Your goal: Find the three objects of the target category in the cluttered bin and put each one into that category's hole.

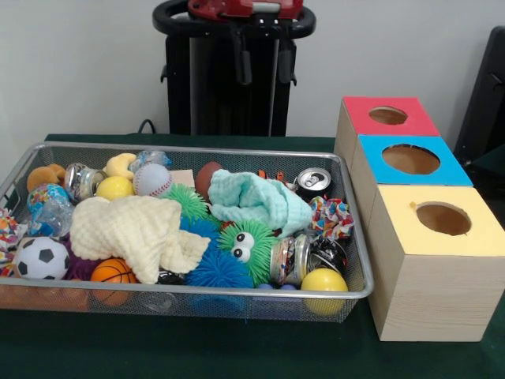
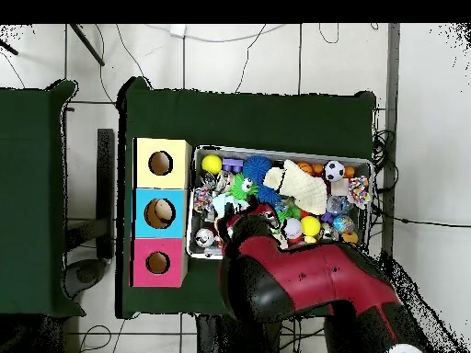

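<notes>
The wire-mesh bin point(image 1: 197, 294) stands on the green table, full of mixed items. Among them are a cream cloth point(image 1: 134, 229), a mint cloth point(image 1: 256, 197), a green fuzzy toy with eyes point(image 1: 245, 245), a soccer ball point(image 1: 41, 258), a small basketball point(image 1: 113, 272), a baseball point(image 1: 152, 180), a yellow ball point(image 1: 323, 280) and a drink can point(image 1: 313, 181). In the overhead view the red and black arm point(image 2: 304, 276) reaches over the bin's point(image 2: 276, 152) edge nearest the base. Its black end point(image 2: 241, 230) covers some items. The front view shows the arm's red top point(image 1: 245, 8) and black gripper fingers.
Three wooden boxes, each with a round hole, stand in a row beside the bin: red top point(image 1: 387, 116), blue top point(image 1: 410, 159), yellow top point(image 1: 442, 219). They also show in the overhead view: yellow point(image 2: 161, 163), blue point(image 2: 159, 213), red point(image 2: 157, 263). The black pedestal point(image 1: 233, 79) stands behind the bin.
</notes>
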